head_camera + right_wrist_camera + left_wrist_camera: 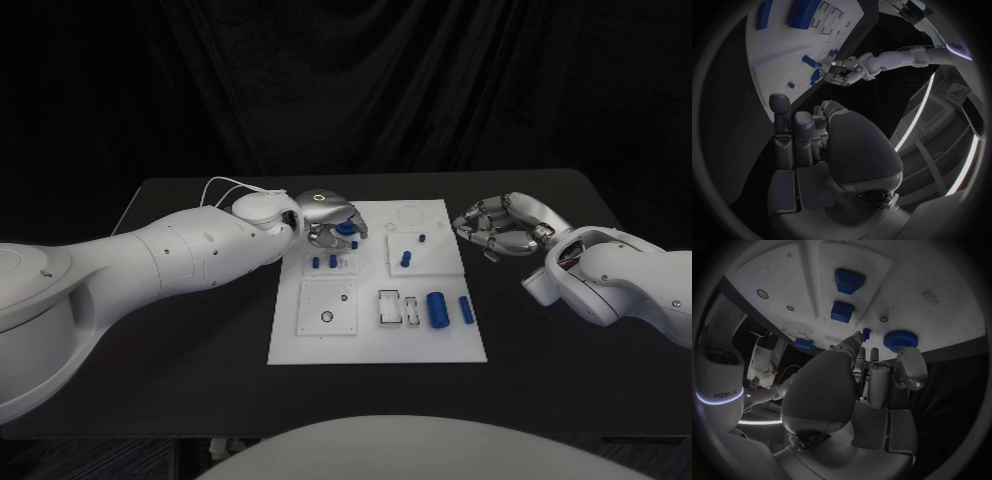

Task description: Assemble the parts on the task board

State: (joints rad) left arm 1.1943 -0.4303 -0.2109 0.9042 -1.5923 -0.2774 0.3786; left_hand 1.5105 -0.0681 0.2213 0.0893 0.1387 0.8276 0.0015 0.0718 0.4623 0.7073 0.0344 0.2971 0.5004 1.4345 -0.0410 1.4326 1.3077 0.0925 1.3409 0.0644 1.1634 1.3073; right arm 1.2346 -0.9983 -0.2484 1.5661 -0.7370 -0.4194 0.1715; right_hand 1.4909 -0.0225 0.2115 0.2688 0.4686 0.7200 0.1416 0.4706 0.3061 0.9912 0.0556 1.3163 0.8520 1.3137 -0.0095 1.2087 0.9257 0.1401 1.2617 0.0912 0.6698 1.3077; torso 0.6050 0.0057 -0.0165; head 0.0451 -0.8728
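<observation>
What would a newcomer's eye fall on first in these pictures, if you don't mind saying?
Probably the white task board bright against the black table, dotted with small blue parts. Next, the left hand poised over the board's far left corner beside a round blue part, its fingertips at a small blue piece. The right hand hangs off the board's right edge, holding nothing.

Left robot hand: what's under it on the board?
Under the left robot hand, on the task board: a small blue peg at one fingertip and a round blue gear beside it. The palm covers the rest.
</observation>
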